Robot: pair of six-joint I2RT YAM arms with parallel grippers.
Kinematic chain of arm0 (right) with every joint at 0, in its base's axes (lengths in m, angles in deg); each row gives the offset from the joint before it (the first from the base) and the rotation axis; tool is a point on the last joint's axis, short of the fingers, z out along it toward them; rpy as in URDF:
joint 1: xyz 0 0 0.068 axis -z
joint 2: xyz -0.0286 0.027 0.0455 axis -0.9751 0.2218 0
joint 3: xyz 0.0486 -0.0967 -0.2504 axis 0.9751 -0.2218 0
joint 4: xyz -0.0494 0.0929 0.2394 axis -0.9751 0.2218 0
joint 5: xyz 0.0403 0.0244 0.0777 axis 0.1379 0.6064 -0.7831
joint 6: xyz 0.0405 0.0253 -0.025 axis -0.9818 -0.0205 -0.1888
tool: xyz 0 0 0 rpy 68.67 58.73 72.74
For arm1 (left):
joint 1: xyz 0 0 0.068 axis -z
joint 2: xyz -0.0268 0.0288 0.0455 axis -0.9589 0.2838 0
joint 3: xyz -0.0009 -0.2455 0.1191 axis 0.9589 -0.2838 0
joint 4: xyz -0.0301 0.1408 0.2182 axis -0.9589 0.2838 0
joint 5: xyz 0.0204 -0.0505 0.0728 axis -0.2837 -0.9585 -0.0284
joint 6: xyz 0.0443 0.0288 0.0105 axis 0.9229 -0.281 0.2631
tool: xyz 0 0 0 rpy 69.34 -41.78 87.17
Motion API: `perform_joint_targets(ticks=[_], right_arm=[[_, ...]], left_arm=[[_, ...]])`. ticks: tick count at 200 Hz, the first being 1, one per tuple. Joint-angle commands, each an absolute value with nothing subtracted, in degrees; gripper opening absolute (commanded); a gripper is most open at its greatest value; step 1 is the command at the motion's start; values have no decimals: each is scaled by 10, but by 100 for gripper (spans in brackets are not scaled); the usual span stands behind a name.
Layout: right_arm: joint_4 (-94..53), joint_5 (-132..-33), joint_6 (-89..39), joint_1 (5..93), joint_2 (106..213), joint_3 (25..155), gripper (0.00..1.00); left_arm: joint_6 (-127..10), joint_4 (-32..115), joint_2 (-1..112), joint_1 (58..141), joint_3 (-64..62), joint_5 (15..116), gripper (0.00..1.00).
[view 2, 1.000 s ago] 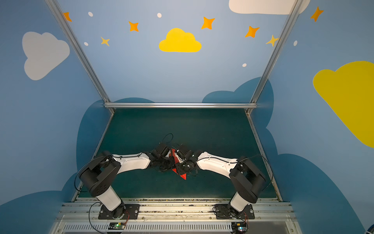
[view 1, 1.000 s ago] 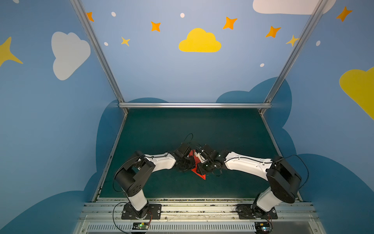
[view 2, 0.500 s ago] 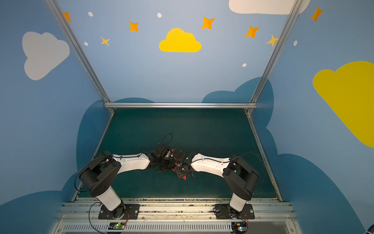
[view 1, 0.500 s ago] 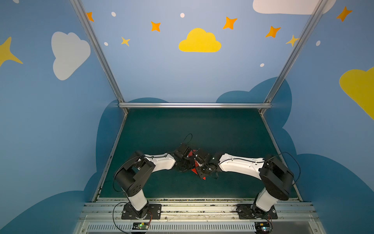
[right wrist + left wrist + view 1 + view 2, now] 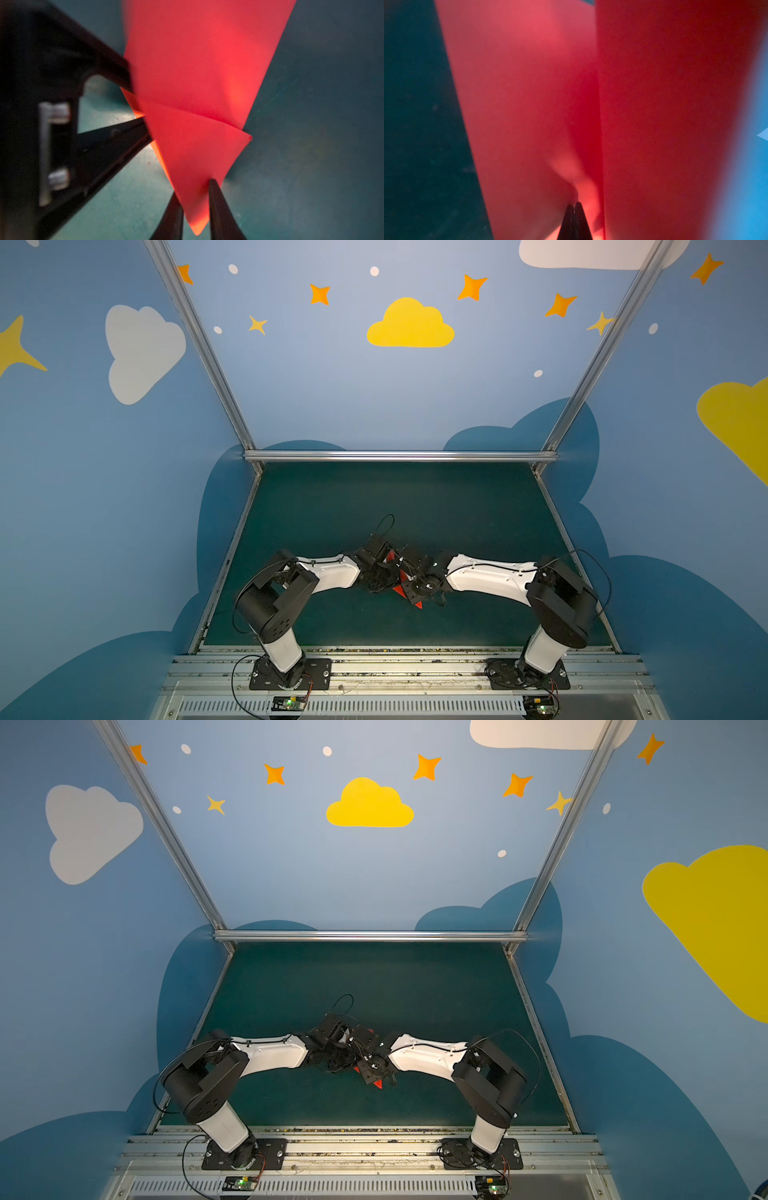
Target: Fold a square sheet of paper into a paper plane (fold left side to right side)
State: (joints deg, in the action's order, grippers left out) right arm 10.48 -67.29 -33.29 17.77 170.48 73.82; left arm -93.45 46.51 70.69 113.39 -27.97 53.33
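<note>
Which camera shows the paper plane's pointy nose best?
Right wrist view: the paper plane shows its nose and folds clearly. Left wrist view: only blurry red. Both top views: tiny red slivers, mostly hidden.

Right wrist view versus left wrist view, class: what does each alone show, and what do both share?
Right wrist only: the red paper tapering to a point between the parted tips of the right pincer, and the left pincer meeting its edge. Left wrist only: the left pincer's tips pressed together on the paper, a seam up its middle. Both: red paper against the green table.
</note>
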Motion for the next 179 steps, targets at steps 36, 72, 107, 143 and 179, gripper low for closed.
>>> perform_joint_targets(ticks=[36, 72, 107, 143, 179], right_arm=[[105, -687, -325, 173, 1720, 741, 8], [93, -705, -329, 174, 1723, 734, 0], [60, -744, -342, 187, 1724, 711, 0], [-5, -833, -363, 228, 1719, 656, 0], [-12, -911, -358, 267, 1723, 640, 0]], left_arm=[[-935, 484, 728, 1138, -300, 542, 4], [-937, 481, 725, 1138, -306, 542, 4], [-947, 468, 716, 1139, -319, 542, 4], [-946, 475, 691, 1135, -323, 539, 4], [-922, 520, 639, 1113, -318, 549, 6]])
